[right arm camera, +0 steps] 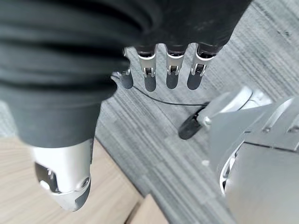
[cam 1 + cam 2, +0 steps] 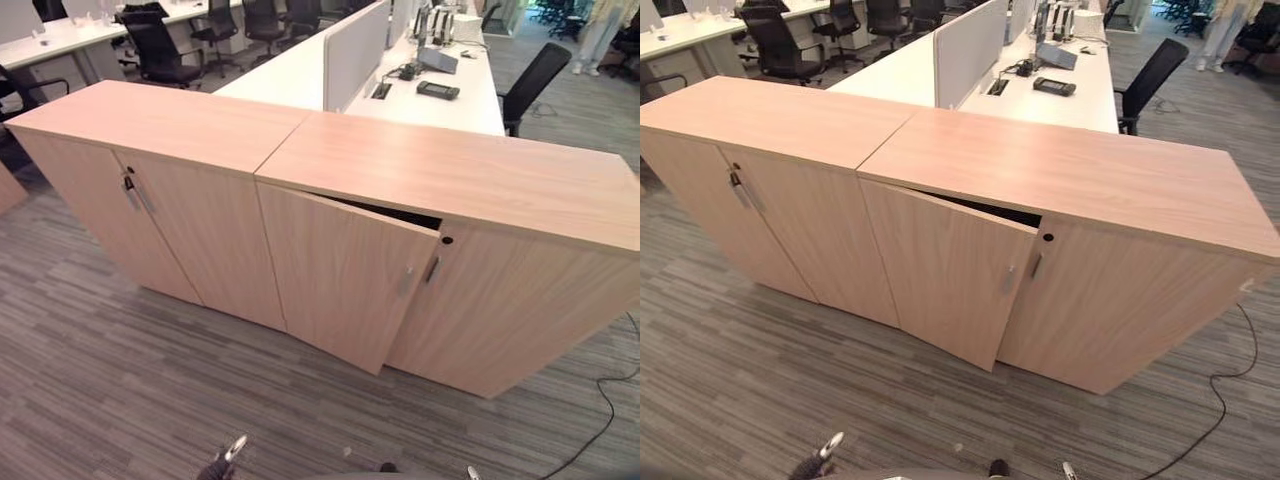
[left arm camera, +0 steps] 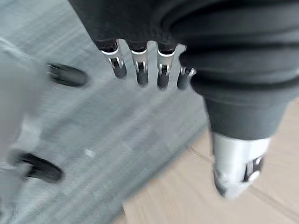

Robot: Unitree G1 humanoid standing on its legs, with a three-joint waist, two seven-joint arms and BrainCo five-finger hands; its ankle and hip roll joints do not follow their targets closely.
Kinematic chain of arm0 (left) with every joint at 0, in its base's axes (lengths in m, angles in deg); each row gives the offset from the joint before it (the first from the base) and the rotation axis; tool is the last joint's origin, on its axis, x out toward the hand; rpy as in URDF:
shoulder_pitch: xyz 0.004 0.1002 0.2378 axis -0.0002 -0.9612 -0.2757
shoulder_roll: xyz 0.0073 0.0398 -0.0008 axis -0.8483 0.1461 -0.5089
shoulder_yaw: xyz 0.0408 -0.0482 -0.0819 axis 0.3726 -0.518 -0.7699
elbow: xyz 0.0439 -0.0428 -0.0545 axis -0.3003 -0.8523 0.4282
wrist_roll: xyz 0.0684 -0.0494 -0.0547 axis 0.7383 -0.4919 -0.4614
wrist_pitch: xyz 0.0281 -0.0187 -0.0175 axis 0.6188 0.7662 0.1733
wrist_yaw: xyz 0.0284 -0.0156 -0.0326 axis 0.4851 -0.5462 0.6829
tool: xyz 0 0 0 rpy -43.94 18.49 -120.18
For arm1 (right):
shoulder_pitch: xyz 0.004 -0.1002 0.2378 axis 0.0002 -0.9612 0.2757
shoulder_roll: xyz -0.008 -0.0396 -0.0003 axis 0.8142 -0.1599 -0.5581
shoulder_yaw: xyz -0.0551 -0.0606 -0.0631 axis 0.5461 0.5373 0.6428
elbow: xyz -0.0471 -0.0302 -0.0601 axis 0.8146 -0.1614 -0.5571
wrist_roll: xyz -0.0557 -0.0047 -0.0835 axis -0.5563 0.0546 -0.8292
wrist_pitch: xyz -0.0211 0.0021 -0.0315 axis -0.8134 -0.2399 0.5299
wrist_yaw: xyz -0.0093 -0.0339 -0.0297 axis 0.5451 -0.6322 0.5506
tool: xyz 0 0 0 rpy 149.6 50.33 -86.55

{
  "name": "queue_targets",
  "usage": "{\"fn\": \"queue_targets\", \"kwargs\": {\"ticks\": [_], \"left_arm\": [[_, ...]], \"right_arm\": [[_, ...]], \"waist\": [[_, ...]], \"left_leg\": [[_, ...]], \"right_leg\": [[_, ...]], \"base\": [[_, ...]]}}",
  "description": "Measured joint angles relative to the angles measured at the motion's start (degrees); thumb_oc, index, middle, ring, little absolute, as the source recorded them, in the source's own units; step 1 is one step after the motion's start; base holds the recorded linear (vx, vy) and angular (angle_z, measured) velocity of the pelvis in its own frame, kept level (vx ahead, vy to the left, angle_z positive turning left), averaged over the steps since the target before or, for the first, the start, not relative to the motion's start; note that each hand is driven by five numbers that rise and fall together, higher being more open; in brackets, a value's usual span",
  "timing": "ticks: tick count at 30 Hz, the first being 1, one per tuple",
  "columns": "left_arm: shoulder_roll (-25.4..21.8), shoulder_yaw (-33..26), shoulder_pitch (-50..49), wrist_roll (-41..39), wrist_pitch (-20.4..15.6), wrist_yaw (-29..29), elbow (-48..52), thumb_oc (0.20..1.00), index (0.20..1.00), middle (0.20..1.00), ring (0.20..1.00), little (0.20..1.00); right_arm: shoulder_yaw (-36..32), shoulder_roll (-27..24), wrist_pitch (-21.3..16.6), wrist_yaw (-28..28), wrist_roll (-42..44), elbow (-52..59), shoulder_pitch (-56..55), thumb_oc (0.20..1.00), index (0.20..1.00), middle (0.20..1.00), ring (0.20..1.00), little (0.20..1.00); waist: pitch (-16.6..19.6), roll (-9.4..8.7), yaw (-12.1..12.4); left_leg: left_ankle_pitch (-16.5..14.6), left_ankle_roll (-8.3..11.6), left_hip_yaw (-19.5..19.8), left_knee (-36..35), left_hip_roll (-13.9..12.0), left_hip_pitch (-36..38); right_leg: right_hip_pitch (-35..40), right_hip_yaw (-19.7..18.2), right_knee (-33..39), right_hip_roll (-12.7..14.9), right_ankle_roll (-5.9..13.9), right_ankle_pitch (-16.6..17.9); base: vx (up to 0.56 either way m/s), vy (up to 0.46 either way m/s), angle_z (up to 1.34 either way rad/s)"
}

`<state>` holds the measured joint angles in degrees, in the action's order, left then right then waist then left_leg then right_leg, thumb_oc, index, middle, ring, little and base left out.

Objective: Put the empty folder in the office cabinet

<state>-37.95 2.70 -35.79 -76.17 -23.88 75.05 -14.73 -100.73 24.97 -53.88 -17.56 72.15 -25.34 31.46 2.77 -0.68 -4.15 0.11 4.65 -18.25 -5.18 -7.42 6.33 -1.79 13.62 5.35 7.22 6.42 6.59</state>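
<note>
Carpet (image 2: 120,400) sits nearest in the left eye view, with the left hand (image 2: 225,455) just poking in at the bottom edge; beyond it are two wooden cabinets side by side, left cabinet (image 2: 150,200) shut, right cabinet (image 2: 480,250) with one door (image 2: 345,280) swung partly out, probably left ajar for loading. Right eye view: same layout, door handle (image 2: 1008,280) near the free edge, desks (image 2: 1040,90) and several office chairs behind. Left wrist view: fingers (image 3: 140,70) hang straight, relaxed, nothing held. Right wrist view: right hand (image 1: 161,70) also slack and empty. Can't spot the folder anywhere; likely inside already, can't tell.
</note>
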Motion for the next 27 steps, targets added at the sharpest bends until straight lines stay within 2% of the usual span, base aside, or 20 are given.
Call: {"fn": "queue_targets", "kwargs": {"ticks": [4,5,6,7,8,9,10,11,12,13,14,15,16,17,18,20,22,23,25,27], "left_arm": [[-0.6,5.2,-0.6,4.2,-0.2,1.3,3.0,1.000,1.000,1.000,1.000,1.000],[-0.6,6.0,-0.6,6.3,-0.7,1.6,3.3,1.000,1.000,1.000,1.000,1.000],[-1.4,6.8,-0.4,7.8,-1.1,2.0,3.4,1.000,1.000,1.000,1.000,1.000],[-2.5,6.7,0.1,8.3,-1.4,2.1,4.0,1.000,1.000,1.000,1.000,1.000],[-2.8,6.6,-0.8,8.7,-1.4,2.4,4.0,1.000,1.000,1.000,1.000,1.000],[-2.8,6.7,-0.8,10.0,-1.4,2.4,4.0,1.000,1.000,1.000,1.000,1.000],[-2.8,6.7,0.4,10.6,-1.5,2.4,4.0,1.000,1.000,1.000,1.000,1.000],[-2.8,6.6,1.8,10.7,-1.9,2.5,4.3,1.000,1.000,1.000,1.000,1.000],[-2.9,6.7,2.0,11.2,-1.8,2.4,4.0,1.000,1.000,1.000,1.000,1.000],[-2.8,6.7,2.3,12.1,-1.9,2.5,4.0,1.000,1.000,1.000,1.000,1.000],[-2.8,6.8,2.5,12.6,-1.9,2.4,4.1,1.000,1.000,1.000,1.000,1.000],[-2.8,6.9,1.4,14.0,-1.7,2.3,3.8,1.000,1.000,1.000,1.000,1.000],[-2.8,6.8,-0.1,15.1,-1.3,2.2,2.9,1.000,1.000,1.000,1.000,1.000],[-2.5,6.8,-1.0,16.0,-0.7,2.1,2.3,1.000,1.000,1.000,1.000,1.000],[-2.6,6.7,-0.6,16.9,-0.8,2.0,2.2,1.000,1.000,1.000,1.000,1.000],[-2.6,6.7,0.1,17.3,-1.2,2.0,3.2,1.000,1.000,1.000,1.000,1.000],[-1.7,6.8,0.7,17.3,-1.2,2.0,3.4,1.000,1.000,1.000,1.000,1.000],[-1.1,6.9,1.1,17.4,-1.2,2.1,3.4,1.000,1.000,1.000,1.000,1.000],[-0.8,8.0,1.5,18.5,-1.2,2.2,3.5,1.000,1.000,1.000,1.000,1.000],[-1.0,9.5,2.1,19.4,-1.1,2.3,3.5,1.000,1.000,1.000,1.000,1.000]], "right_arm": [[2.2,-0.5,-0.8,0.6,0.0,0.0,0.0,1.000,1.000,1.000,1.000,1.000],[4.4,-1.0,-0.7,0.9,-0.8,0.2,0.3,1.000,1.000,1.000,1.000,1.000],[7.7,-1.1,-0.7,0.9,-2.0,0.2,0.5,1.000,1.000,1.000,1.000,1.000],[9.3,-0.9,-0.6,0.8,-3.1,0.2,0.4,1.000,1.000,1.000,1.000,1.000],[8.9,-1.2,-0.7,0.9,-3.9,0.5,0.6,1.000,1.000,1.000,1.000,1.000],[8.8,-1.8,-0.7,0.9,-5.4,1.1,0.8,1.000,1.000,1.000,1.000,1.000],[9.4,-2.4,-1.2,0.9,-6.0,0.9,1.9,1.000,1.000,1.000,1.000,1.000],[9.3,-3.1,-1.2,1.0,-7.4,0.8,2.5,1.000,1.000,1.000,1.000,1.000],[9.4,-3.5,-1.2,0.9,-7.6,0.9,2.8,1.000,1.000,1.000,1.000,1.000],[9.2,-3.9,-1.2,1.0,-8.0,0.9,3.5,1.000,1.000,1.000,1.000,1.000],[9.4,-3.9,-1.2,0.9,-8.2,0.8,4.4,1.000,1.000,1.000,1.000,1.000],[9.9,-3.9,-1.3,0.9,-9.4,0.4,5.1,1.000,1.000,1.000,1.000,1.000],[10.6,-3.4,-1.5,0.7,-10.0,0.5,5.6,1.000,1.000,1.000,1.000,1.000],[10.8,-2.7,-2.1,0.5,-10.3,0.5,4.5,1.000,1.000,1.000,1.000,1.000],[10.7,-2.7,-1.9,0.6,-10.3,0.6,2.7,1.000,1.000,1.000,1.000,1.000],[10.7,-2.9,-1.7,0.9,-10.4,0.5,1.4,1.000,1.000,1.000,1.000,1.000],[10.6,-3.6,-1.7,0.8,-11.9,0.5,1.3,1.000,1.000,1.000,1.000,1.000],[10.5,-4.0,-1.7,0.8,-12.0,0.5,1.6,1.000,1.000,1.000,1.000,1.000],[10.5,-3.7,-1.7,0.8,-12.0,0.6,2.6,1.000,1.000,1.000,1.000,1.000],[10.5,-3.5,-1.7,0.7,-12.1,1.0,2.8,1.000,1.000,1.000,1.000,1.000]], "waist": [[0.0,1.10,0.3],[-0.1,1.94,0.2],[-0.3,2.12,0.9],[-1.0,0.90,1.5],[-1.0,0.23,2.0],[-1.4,-0.40,2.1],[-3.4,-1.52,2.9],[-4.5,-1.80,3.8],[-4.9,-2.01,4.1],[-5.9,-1.94,4.2],[-6.7,-1.78,4.4],[-7.1,-1.47,4.9],[-7.1,-1.36,4.9],[-7.3,-1.03,3.8],[-7.2,-0.98,2.7],[-6.9,0.11,2.6],[-5.9,1.78,2.3],[-5.6,3.02,2.3],[-5.2,3.48,2.8],[-4.7,3.66,2.7]], "left_leg": [[0.2,0.85,0.1,0.0,-2.3,0.0],[0.1,1.75,0.0,2.0,-4.0,-0.9],[-0.9,1.99,0.0,5.6,-5.6,-2.1],[-1.4,1.88,0.5,8.9,-5.9,-2.4],[0.2,0.79,3.4,12.2,-6.2,-3.4],[1.0,2.04,6.7,16.7,-6.6,-6.0],[0.8,2.37,11.0,24.6,-6.7,-10.6],[-1.8,4.07,15.8,27.0,-4.2,-14.1],[-2.7,3.52,17.7,25.8,-0.9,-16.3],[-3.0,3.02,20.1,23.6,3.5,-18.2],[-3.0,2.84,21.5,22.4,6.7,-18.6],[-3.3,1.71,22.1,18.6,8.8,-17.6],[-3.5,1.10,21.5,15.3,9.5,-15.5],[-3.9,-0.23,20.2,14.4,9.1,-12.8],[-3.9,-0.22,20.1,13.2,8.8,-11.7],[-3.5,-0.84,20.1,10.4,7.7,-9.8],[-2.1,-2.74,20.3,3.9,6.6,-6.3],[0.8,-3.03,20.1,2.4,6.2,-5.6],[1.4,-4.47,18.6,0.4,7.1,-4.2],[1.4,-4.74,18.4,0.0,7.7,-3.9]], "right_leg": [[-0.1,-0.3,0.0,-2.3,-1.46,-0.6],[-0.3,0.3,-1.4,-3.7,-2.71,-1.4],[-2.3,1.5,-7.3,-4.8,-4.91,-4.4],[-3.4,0.6,-10.0,-4.4,-6.50,-7.1],[-2.0,0.4,-9.0,-5.4,-6.76,-7.5],[-1.9,0.3,-8.3,-5.5,-6.89,-7.5],[-0.9,-0.8,-7.2,-5.4,-8.62,-6.5],[-0.2,-1.0,-5.5,-5.2,-9.40,-5.8],[-0.2,-1.0,-4.4,-4.8,-9.55,-5.7],[-0.3,-1.4,-3.6,-4.4,-9.98,-5.4],[-1.0,-2.0,-3.5,-4.5,-9.98,-4.9],[-0.7,-2.2,-2.4,-4.7,-9.12,-4.1],[0.2,-1.6,-1.4,-4.9,-8.97,-2.5],[2.1,-1.4,0.2,-6.0,-9.54,-1.4],[2.4,-0.6,0.1,-6.1,-10.00,-2.5],[2.0,-0.5,0.1,-6.4,-9.73,-2.5],[1.2,-0.9,0.1,-7.0,-8.92,-2.4],[1.1,-1.0,0.1,-7.2,-8.10,-2.1],[0.9,-2.2,0.1,-6.3,-7.00,-1.8],[1.0,-2.7,0.1,-5.7,-6.23,-1.8]], "base": [[0.02,-0.176,-0.04],[0.01,-0.203,-0.09],[-0.01,-0.176,-0.24],[-0.04,-0.158,-0.33],[-0.06,-0.181,-0.25],[-0.07,-0.097,-0.12],[-0.06,-0.069,-0.12],[-0.06,-0.060,-0.05],[0.00,0.000,0.00],[0.05,0.042,-0.06],[0.09,0.086,-0.49],[0.06,0.085,-0.96],[0.07,0.100,-1.12],[0.07,0.110,-0.54],[0.08,0.142,-0.05],[0.06,0.106,0.12],[0.05,0.073,-0.05],[0.07,0.070,-0.16],[0.09,0.076,-0.24],[0.05,0.048,-0.07]]}}
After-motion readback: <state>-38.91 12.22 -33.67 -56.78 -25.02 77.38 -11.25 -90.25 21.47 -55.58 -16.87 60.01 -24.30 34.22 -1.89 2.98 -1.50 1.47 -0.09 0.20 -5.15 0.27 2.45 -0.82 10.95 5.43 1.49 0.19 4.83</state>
